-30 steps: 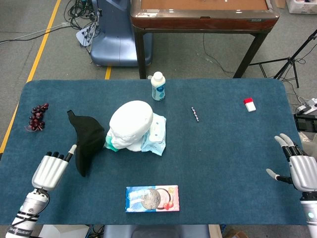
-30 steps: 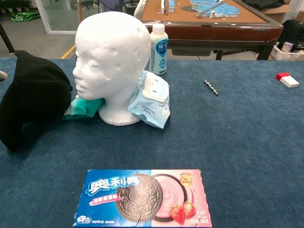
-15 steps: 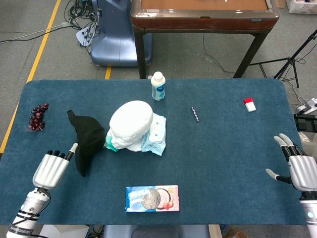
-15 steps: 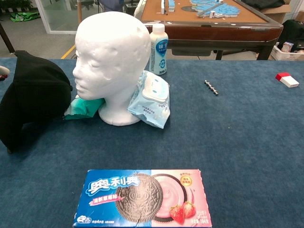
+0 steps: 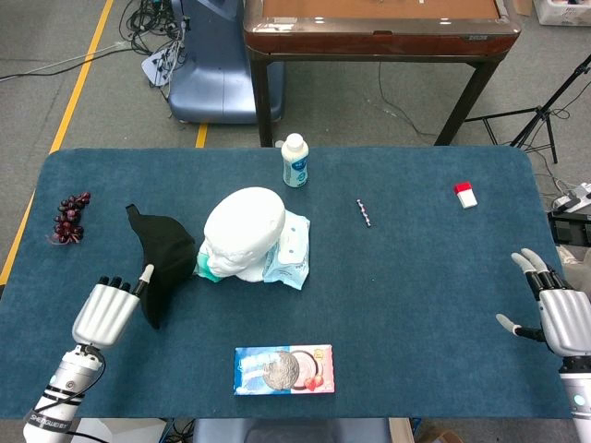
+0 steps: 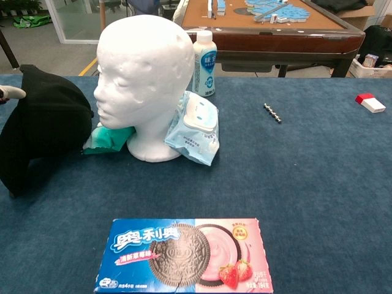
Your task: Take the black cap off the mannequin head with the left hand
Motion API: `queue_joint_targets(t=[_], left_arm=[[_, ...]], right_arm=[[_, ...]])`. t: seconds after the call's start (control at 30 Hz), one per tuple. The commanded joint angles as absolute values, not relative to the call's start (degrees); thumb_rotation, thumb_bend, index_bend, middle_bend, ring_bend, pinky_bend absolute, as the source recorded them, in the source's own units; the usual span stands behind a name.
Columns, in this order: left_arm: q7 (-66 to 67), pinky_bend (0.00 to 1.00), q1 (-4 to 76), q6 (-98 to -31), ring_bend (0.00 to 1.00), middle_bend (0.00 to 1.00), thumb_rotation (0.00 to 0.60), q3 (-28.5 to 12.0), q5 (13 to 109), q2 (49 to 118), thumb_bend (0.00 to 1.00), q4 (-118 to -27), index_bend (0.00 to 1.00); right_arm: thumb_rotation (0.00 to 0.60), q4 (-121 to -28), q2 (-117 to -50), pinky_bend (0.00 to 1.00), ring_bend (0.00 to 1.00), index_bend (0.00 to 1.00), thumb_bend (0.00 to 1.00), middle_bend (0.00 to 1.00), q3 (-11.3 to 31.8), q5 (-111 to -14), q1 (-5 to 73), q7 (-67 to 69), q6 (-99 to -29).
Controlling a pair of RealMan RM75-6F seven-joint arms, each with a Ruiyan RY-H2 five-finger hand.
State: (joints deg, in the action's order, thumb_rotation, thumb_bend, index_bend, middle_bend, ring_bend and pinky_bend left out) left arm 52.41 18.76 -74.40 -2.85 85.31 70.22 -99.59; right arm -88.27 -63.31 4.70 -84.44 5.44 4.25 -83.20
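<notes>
Black cap (image 5: 162, 260) off mannequin head (image 5: 244, 231) — left hand (image 5: 106, 309) beside it

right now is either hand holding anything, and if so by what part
The left hand touches the black cap at its left edge, but an actual grip cannot be told. The right hand holds nothing.

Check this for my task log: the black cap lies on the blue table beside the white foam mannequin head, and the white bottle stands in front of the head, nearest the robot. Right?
Not quite. The black cap does lie beside the white foam mannequin head on the blue table, but the white bottle stands behind the head, on the far side, as the head view shows.
</notes>
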Motion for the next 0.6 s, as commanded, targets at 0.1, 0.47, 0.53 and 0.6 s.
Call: queue_joint_targets(t=[0.1, 0.47, 0.53, 0.6], left_arm=[[53.2, 0.57, 18.9, -74.2, 0.51, 0.65, 0.600, -3.3, 83.5, 70.5, 0.37, -99.2, 0.11], [53.0, 0.57, 17.8, -75.9, 0.51, 0.65, 0.600, -2.9, 81.6, 69.5, 0.37, -98.5, 0.11], [52.7, 0.58, 17.3, -76.5, 0.51, 0.65, 0.600, -2.5, 81.7, 69.2, 0.37, -98.3, 0.11], [52.5, 0.58, 16.8, -77.1, 0.51, 0.65, 0.600, -2.2, 81.7, 68.9, 0.37, -98.0, 0.11]], right_arm=[[0.600, -88.3, -63.3, 0.38, 0.17, 0.09, 0.08, 0.11, 4.7, -84.4, 5.4, 4.3, -83.2], [0.600, -88.3, -63.4, 0.38, 0.17, 0.09, 0.08, 0.11, 4.8, -84.4, 5.4, 4.2, -83.2], [0.600, -88.3, -63.4, 0.38, 0.17, 0.09, 0.08, 0.11, 4.8, -84.4, 5.4, 4.2, -83.2], [0.600, -88.3, -63.3, 0.38, 0.17, 0.09, 0.08, 0.11, 4.8, -84.3, 5.4, 4.2, -83.2]])
